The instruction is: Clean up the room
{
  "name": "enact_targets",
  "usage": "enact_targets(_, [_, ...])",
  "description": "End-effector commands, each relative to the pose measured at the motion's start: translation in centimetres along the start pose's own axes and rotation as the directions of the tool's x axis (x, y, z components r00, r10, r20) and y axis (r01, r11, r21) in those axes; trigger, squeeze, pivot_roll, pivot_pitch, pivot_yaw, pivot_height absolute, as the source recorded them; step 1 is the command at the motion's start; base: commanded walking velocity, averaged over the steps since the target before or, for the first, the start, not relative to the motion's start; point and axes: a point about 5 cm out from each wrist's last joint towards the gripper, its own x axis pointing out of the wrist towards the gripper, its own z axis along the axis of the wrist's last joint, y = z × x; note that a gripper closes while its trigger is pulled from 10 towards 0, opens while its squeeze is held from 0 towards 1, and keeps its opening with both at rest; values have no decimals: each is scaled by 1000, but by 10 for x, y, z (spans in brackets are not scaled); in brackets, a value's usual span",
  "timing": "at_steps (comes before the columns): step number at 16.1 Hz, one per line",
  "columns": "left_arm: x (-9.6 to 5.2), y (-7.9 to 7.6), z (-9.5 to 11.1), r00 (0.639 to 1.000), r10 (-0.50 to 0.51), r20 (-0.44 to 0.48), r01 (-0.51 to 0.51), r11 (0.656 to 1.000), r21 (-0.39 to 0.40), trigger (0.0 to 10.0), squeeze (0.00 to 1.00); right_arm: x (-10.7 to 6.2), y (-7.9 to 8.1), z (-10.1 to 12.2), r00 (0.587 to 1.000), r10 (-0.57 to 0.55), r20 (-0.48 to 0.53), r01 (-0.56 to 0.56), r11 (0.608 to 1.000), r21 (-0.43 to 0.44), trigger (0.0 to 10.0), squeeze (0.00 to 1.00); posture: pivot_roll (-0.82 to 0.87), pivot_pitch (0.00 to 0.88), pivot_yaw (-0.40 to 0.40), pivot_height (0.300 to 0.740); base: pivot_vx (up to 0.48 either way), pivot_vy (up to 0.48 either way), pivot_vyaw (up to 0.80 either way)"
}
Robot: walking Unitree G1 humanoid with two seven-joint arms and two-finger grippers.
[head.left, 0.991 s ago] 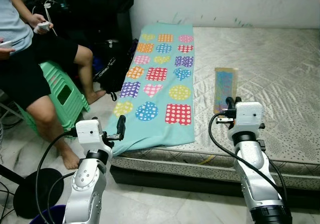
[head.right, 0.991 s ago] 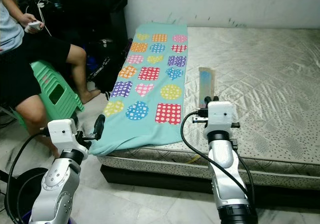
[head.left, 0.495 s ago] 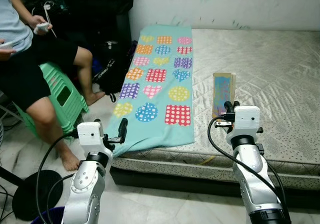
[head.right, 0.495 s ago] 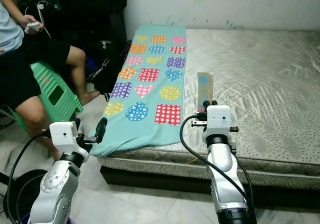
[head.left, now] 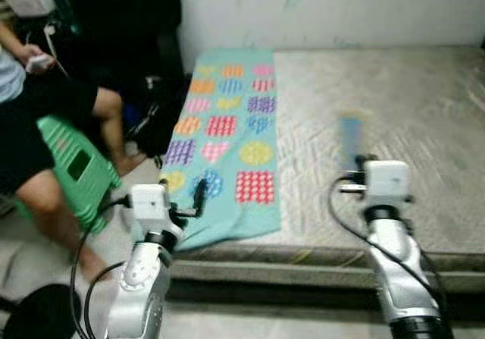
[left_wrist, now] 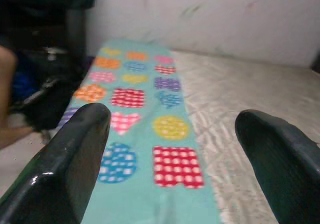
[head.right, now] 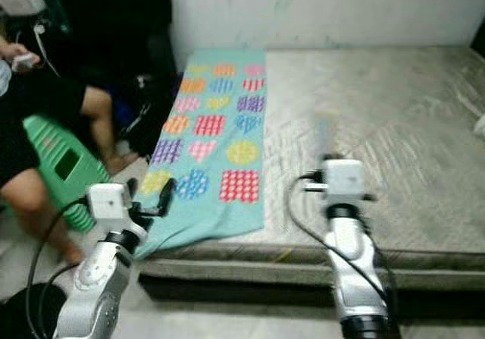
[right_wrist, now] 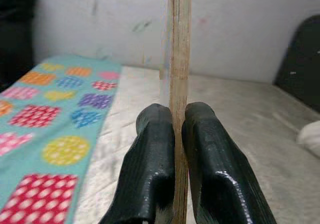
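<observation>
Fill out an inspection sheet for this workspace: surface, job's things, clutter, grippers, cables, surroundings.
Surface: bare quilted mattress on a low frame; views blurred.
Job's things: thin flat board clamped upright on edge; teal blanket with coloured dotted patches lies along the mattress's left side, its near end hanging over the edge.
Clutter: small white item at the mattress's far right, too blurred to identify.
Grippers: right gripper shut on the board above the mattress; left gripper open, empty, facing the blanket's near end.
Cables: black cables loop from each wrist along its arm.
Surroundings: person seated on a green stool to the left, dark bag beside the bed, white wall behind.
</observation>
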Motion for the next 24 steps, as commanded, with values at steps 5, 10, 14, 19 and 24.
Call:
enact_targets(5, [-3,15,1,997,81,-1,-81,997,7,10000,0,6,14,15,997,46,69,-48,999,18,10000,0,-108,0,22,740,52,0,0])
enact_targets(10, [-3,9,4,1000,11,15,-11,1000,3,10000,0,7,15,14,996,51,69,-52,999,13,10000,0,-106,0,19,740,0,0,0])
enact_targets(14, [-3,7,5,1000,-10,20,10,1000,-8,10000,0,8,15,14,996,52,71,-53,998,14,10000,0,-109,0,20,740,352,0,0])
enact_targets(19, [-3,6,4,1000,-17,19,17,1000,-14,10000,0,9,15,15,996,51,73,-51,999,11,10000,0,-107,0,17,740,382,0,0])
enact_targets(24, [-3,11,0,998,63,-12,-63,998,-7,10000,0,8,13,13,997,45,70,-46,999,9,10000,0,-107,0,18,740,199,0,0])
